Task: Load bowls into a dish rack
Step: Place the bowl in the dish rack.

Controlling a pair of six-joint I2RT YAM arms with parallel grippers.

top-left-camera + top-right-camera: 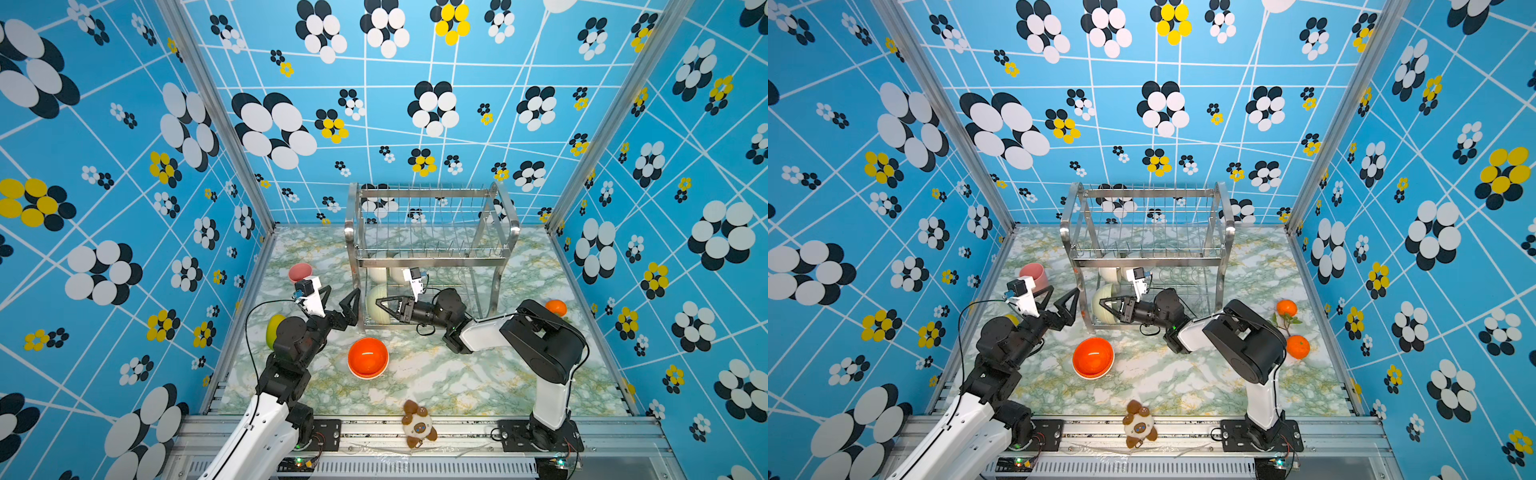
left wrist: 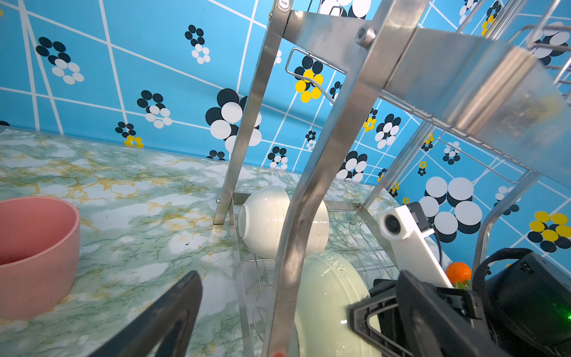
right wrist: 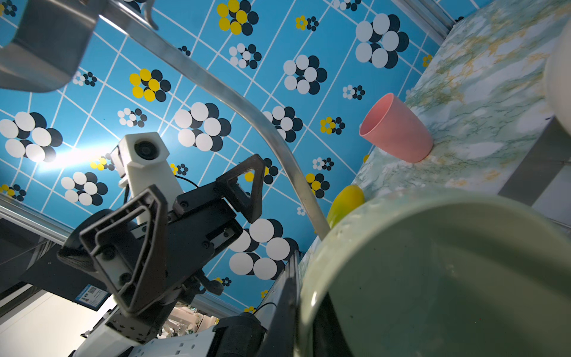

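Both top views: right claw (image 1: 379,302), clamped on the rim of the sage green bowl (image 1: 374,291), inside the lower tier of the dish rack (image 1: 432,262); left claw (image 1: 343,291) spread wide beside the rack; orange bowl (image 1: 368,358) on the desk (image 1: 436,374). Left wrist: sage green bowl (image 2: 327,293) just beside a cream-white bowl (image 2: 265,222). Right wrist: sage green bowl (image 3: 448,278) near the rack's curved frame. Risk: striking that neighbour, or rolling free on release.

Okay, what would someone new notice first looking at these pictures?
Probably the bright orange bowl on the marbled table, front and centre, against loud blue flowered walls. Behind it, the tall steel dish rack, where the right gripper pinches a sage green bowl in the lower tier.
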